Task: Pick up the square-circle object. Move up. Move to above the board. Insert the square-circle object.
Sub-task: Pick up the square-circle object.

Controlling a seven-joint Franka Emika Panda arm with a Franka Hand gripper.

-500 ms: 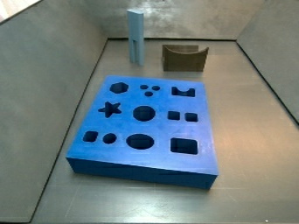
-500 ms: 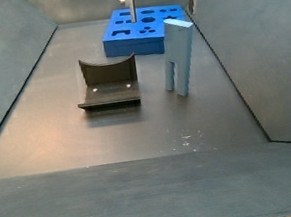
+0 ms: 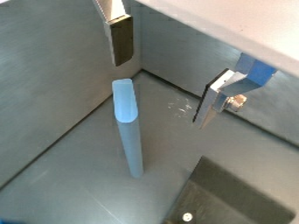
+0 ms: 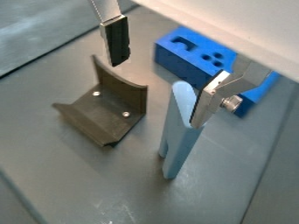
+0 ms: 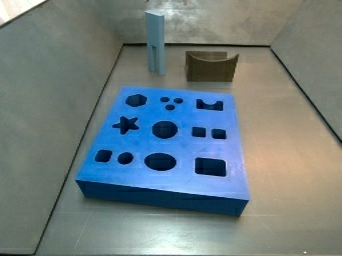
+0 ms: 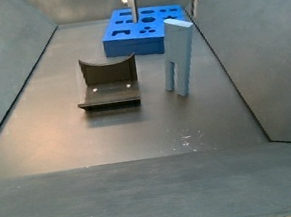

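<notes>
Pale grey-blue plastic square-circle object (image 4: 177, 131) upright on the table (image 6: 138, 132), at 3 o'clock of the brown notched block (image 6: 107, 82). Jaws (image 4: 163, 66) open overhead, holding nothing. Off-centre descent risks toppling it.

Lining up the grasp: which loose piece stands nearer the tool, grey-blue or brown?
The square-circle object, upright below the open tool; the brown notched block sits off to one side.
</notes>
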